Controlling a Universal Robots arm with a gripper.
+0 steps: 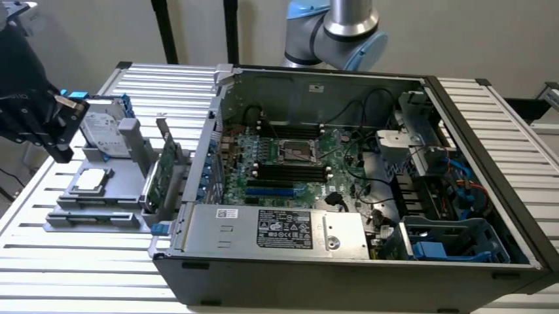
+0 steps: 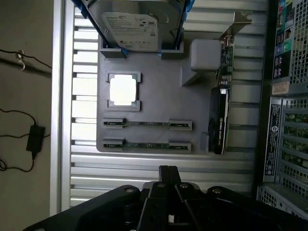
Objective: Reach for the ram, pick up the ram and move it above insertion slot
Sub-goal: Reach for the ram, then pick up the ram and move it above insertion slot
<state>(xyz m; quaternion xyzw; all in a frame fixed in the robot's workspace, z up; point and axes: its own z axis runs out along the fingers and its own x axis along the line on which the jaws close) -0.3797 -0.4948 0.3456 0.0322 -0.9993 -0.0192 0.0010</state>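
Grey moulded fixture tray (image 2: 154, 103) on a slatted aluminium table (image 2: 86, 166). In the wrist view the gripper (image 2: 168, 169) hangs over bare slats just short of the tray's near edge. Its fingers are pressed together with nothing between them.

Contents of the tray, in order outward from the fingertips:
- The ram (image 2: 147, 145) is a thin green stick standing on edge between two end clips. It is the item closest to the fingers but is apart from them.
- A second stick (image 2: 147, 124) lies parallel, just beyond the first.
- A square silver processor (image 2: 124, 90) sits in its own recess.
- A silver hard drive (image 2: 130, 24) is held in blue rails (image 2: 182, 19), farthest from the fingers.

To one side of the fingers, an expansion card (image 2: 219, 120) with a black cooler stands on edge along the tray's flank.

The drive carries a white label whose print is too small to read.

In the exterior view the gripper (image 1: 59, 147) is at the exterior view's left, near the hard drive. Well away from the fingers stands an open computer case (image 1: 489, 131). It holds a green motherboard (image 1: 288, 163) and a metal power supply (image 1: 271, 229). The supply bears a black label and a white sticker, neither of them legible.
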